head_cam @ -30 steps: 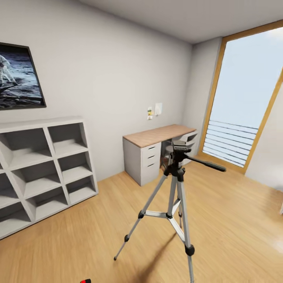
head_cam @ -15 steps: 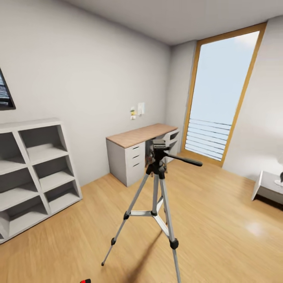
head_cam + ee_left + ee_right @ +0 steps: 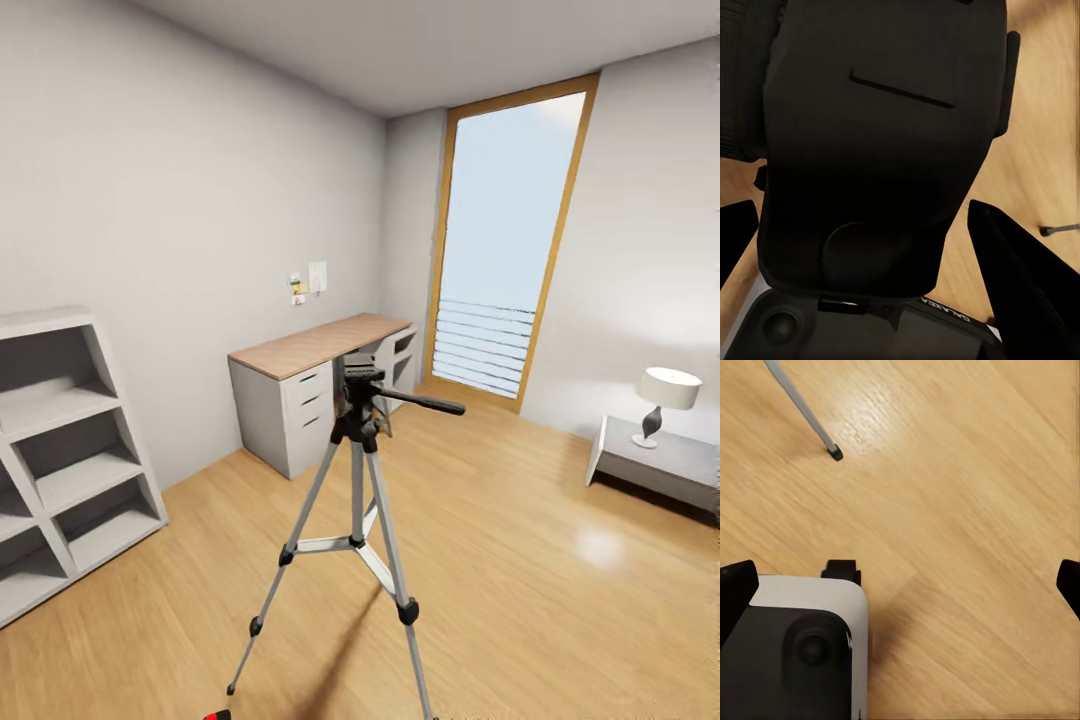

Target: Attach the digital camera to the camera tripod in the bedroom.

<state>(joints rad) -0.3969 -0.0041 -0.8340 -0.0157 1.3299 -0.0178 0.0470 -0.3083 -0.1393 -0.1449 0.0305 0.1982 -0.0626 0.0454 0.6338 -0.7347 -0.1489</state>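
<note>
Head view: the camera tripod (image 3: 357, 500) stands on the light wood floor (image 3: 520, 560) in the middle of the room, its three silver legs spread out. Its black head is on top & the long black handle sticks out to the right. Behind it, by the grey wall, is a desk (image 3: 300, 385) w/ a wood top & grey drawers. Grey cube shelves (image 3: 55, 460) stand at the left edge. A tall window (image 3: 505, 260) w/ a wood frame is at the back. At the right edge a small lamp (image 3: 665, 400) sits on a low grey table (image 3: 665, 465). A tiny red & black bit shows at the bottom edge, too little to tell what it is

Left wrist view: the digital camera (image 3: 877, 142), a chunky black body, sits very close up between the dark fingers (image 3: 1027, 292) of the left gripper (image 3: 866, 247), which grips it. Wood floor & a thin tripod foot show at one side

Right wrist view: the right gripper (image 3: 904, 585) is spread wide w/ nothing in it, one dark fingertip (image 3: 735, 589) at each side. Below is wood floor, one silver tripod leg w/ a black foot & part of the robot's white & black base (image 3: 795, 652)
</note>
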